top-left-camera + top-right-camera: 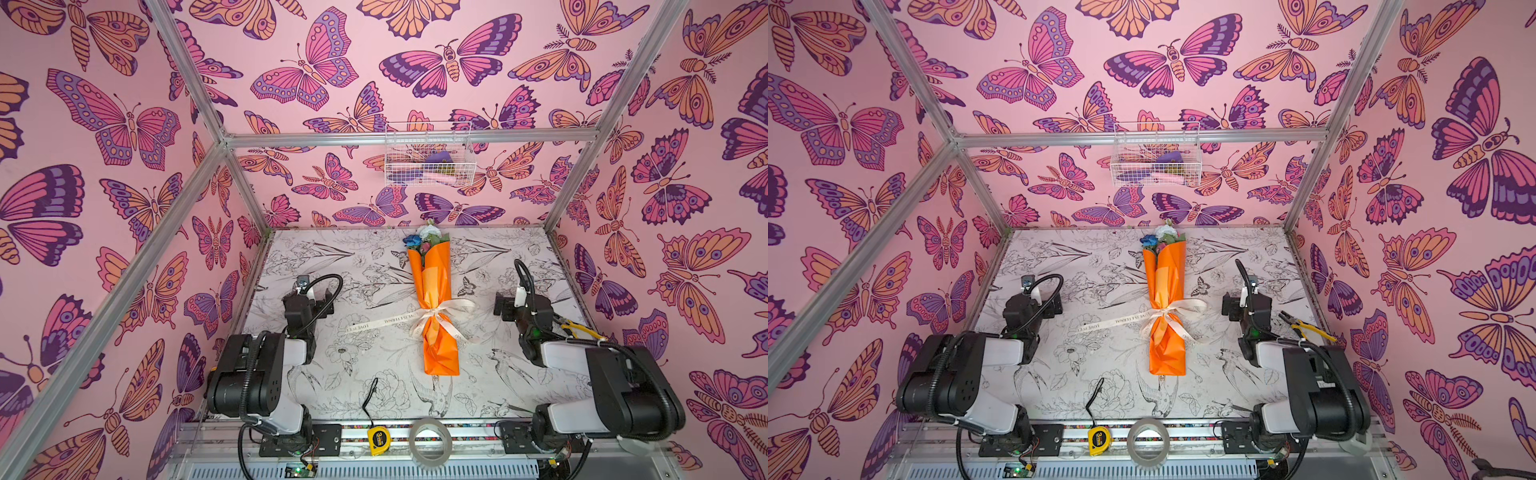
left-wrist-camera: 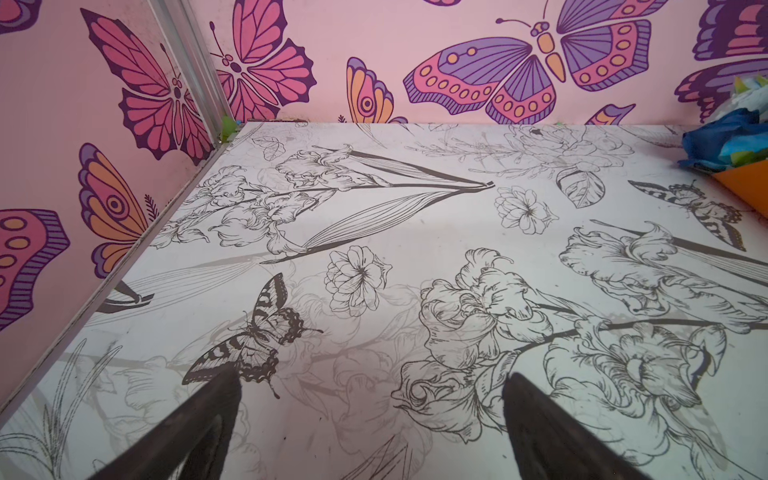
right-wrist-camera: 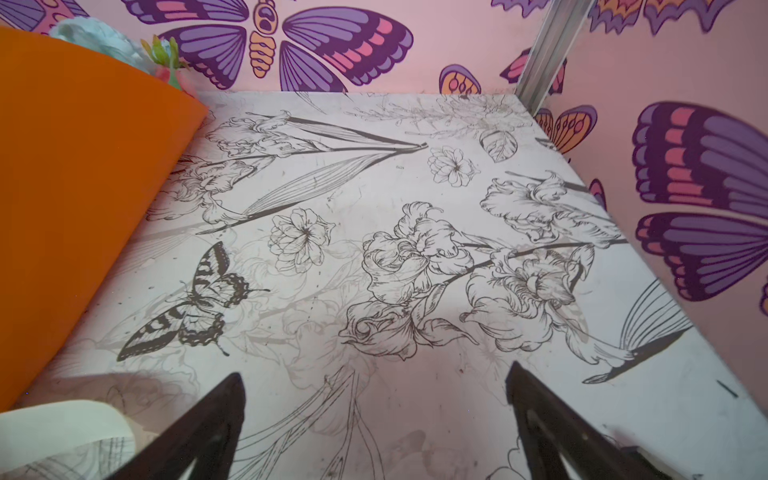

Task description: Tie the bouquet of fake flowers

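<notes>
- Bouquet: centre of table, between the arms; ribbon bowed around it.
- Left gripper, right gripper: spread wide, empty, well apart from it.
- Bow appears tied; arms should avoid snagging its tails.

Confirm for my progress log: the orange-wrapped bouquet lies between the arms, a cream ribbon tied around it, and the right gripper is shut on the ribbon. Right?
No: the right gripper is open and holds nothing; the right wrist view shows its fingers spread over bare table. The bouquet does lie between the arms, cream ribbon tied around it.
</notes>
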`<state>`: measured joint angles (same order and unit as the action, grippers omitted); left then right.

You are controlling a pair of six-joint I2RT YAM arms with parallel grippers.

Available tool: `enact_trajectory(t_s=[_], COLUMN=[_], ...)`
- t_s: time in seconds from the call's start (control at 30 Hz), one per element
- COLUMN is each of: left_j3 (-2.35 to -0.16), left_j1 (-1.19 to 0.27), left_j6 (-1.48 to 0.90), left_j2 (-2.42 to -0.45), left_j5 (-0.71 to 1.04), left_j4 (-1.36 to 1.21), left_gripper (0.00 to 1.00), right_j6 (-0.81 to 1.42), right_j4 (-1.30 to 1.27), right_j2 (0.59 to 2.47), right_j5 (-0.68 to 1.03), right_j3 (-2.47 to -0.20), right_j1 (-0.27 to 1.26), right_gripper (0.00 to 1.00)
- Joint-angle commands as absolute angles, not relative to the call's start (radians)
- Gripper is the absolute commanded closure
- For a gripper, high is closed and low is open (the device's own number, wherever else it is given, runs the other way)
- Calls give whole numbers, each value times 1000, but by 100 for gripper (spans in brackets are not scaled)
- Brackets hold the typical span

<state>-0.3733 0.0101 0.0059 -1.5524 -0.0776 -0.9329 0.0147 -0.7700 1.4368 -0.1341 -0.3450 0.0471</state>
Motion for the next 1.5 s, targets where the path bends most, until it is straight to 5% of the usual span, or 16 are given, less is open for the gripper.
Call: enact_trajectory(t_s=[0.0,0.37,1.47], left_j3=[-360,-360,-364], left_j1=[13,12,9], left_j6=[-8,-8,-6], left_j2=[-1549,-1549,-1550], left_j5=[-67,-67,-66], left_j4=[-928,-928,-925], left_gripper=[0,0,0], right_j6=[66,32,32], right_j4=[-866,-836,-838], right_j2=[1470,1512,1511], right_j5=[-34,166,167], right_j3=[-358,-395,-393], right_j1=[-9,-54,-53], right_gripper=[1,1,1])
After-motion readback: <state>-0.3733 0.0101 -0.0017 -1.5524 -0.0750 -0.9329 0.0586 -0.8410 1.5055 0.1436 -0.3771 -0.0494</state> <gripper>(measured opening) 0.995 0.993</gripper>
